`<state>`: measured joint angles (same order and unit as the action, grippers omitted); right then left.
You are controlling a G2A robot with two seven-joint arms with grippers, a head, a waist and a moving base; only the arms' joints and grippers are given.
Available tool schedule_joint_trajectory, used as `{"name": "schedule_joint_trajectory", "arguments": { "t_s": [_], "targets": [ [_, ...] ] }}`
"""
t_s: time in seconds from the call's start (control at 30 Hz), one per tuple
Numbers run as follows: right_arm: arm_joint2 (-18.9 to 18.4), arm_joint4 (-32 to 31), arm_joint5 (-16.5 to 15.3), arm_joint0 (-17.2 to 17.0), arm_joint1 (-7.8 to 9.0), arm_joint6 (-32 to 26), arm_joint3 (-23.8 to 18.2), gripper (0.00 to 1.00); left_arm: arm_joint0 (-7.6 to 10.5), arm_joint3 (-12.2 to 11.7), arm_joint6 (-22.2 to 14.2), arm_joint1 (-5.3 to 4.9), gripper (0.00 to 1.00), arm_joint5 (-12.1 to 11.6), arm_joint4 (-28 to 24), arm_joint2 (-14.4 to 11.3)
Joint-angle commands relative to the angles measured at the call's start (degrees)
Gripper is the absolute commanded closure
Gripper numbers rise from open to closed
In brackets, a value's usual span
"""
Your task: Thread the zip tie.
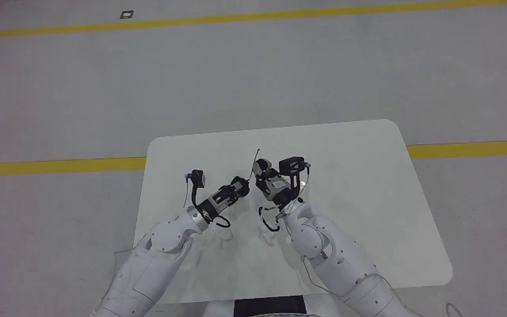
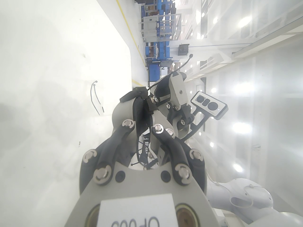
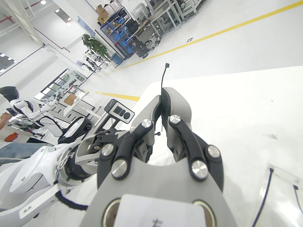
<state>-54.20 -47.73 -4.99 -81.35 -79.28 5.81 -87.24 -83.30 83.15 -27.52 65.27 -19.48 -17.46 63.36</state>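
Our right pincer (image 3: 162, 93) clenches the zip tie (image 3: 163, 79), head jutting past its tips. We should steady it and align the clenched left pincer (image 2: 143, 100) squarely.

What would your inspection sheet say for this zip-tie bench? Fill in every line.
Surface: white table, rounded corners.
Job's things: black zip tie, head end protruding from the right gripper.
Clutter: spare zip ties lying on the table.
Grippers: right gripper shut on the zip tie; left gripper shut, close beside it.
Cables: black cable loops at the wrists.
Surroundings: grey floor with yellow lines; shelves and workbenches beyond.
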Motion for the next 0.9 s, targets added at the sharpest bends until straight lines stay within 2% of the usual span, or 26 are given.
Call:
{"name": "schedule_joint_trajectory", "arguments": {
  "t_s": [0.0, 0.87],
  "targets": [
    [-0.04, -0.02, -0.03, -0.06, -0.03, -0.18, 0.00, 1.00, 0.00, 0.00, 0.00, 0.00, 1.00, 0.00, 0.00, 0.00],
    [-0.83, -0.27, -1.01, -0.95, -0.32, -0.83, -0.78, 1.00, 0.00, 0.00, 0.00, 0.00, 1.00, 0.00, 0.00, 0.00]
  ]
}}
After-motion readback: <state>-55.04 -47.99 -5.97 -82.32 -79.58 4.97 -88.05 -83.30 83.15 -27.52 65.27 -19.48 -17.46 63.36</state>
